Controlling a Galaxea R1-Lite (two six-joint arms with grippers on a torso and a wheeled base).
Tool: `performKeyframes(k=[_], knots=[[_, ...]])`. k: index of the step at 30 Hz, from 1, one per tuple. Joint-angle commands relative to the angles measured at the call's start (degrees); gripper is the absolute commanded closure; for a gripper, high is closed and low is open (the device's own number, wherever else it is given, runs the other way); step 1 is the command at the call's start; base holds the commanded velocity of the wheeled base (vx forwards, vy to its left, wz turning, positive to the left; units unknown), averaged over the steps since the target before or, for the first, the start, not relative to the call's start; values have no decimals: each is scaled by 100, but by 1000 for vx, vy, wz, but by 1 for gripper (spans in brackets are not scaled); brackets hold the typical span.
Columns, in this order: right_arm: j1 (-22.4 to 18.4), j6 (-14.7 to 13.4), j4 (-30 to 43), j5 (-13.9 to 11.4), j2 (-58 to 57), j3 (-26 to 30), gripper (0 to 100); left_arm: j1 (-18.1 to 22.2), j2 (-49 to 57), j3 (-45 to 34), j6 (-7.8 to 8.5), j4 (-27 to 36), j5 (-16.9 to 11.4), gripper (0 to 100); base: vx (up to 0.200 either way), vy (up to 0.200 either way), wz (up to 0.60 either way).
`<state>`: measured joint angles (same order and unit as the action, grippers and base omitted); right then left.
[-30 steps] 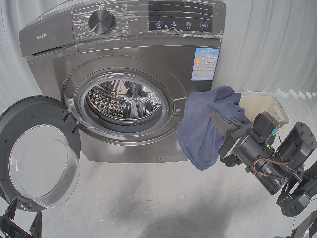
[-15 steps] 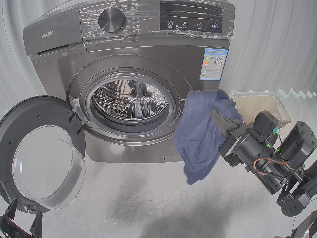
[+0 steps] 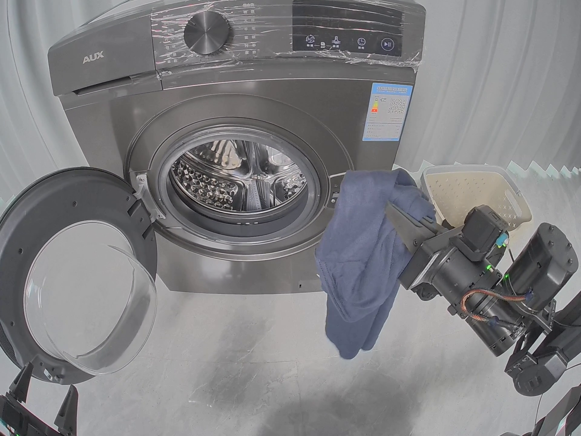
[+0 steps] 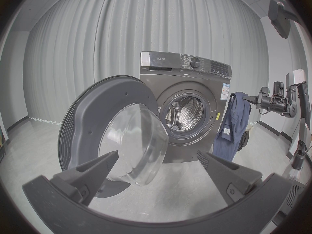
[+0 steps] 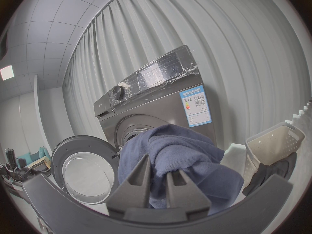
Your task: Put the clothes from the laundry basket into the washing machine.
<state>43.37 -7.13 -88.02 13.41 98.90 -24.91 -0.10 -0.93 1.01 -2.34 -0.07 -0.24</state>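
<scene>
A dark blue garment hangs from my right gripper, which is shut on its upper folds just right of the washing machine's open drum. In the right wrist view the two fingers pinch the blue cloth. The cream laundry basket stands on the floor right of the machine, with a dark piece of clothing draped at its front. My left gripper is open, held well above the floor, facing the round door.
The machine's door is swung wide open to the left, its glass bowl bulging outward. Bare grey floor lies in front of the machine. Grey curtains hang behind.
The blue garment has swung and hangs lower and longer beside the drum opening. The head view has shifted, bringing the machine slightly right and closer. The left gripper has moved a little, level, along with the robot.
</scene>
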Motion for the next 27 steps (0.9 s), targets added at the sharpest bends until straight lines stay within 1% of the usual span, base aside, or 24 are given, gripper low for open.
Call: performKeyframes(k=[1, 7, 22, 25, 27], knots=[[-31, -43, -14, 21, 121, -23, 100, 1, 84, -92, -3, -1, -2, 0, 0, 200, 0], [-40, -87, -14, 39, 156, -32, 100, 1, 84, -92, -3, -1, -2, 0, 0, 200, 0], [-31, -87, -23, 13, 156, -23, 100, 1, 84, -92, -3, -1, -2, 0, 0, 0, 0], [-22, -87, -23, 13, 173, -14, 100, 1, 84, -92, 6, -1, -2, 0, -200, 0, 0], [-22, -87, -23, 4, 173, -6, 100, 1, 84, -92, 6, -1, -2, 0, 0, 0, 0]])
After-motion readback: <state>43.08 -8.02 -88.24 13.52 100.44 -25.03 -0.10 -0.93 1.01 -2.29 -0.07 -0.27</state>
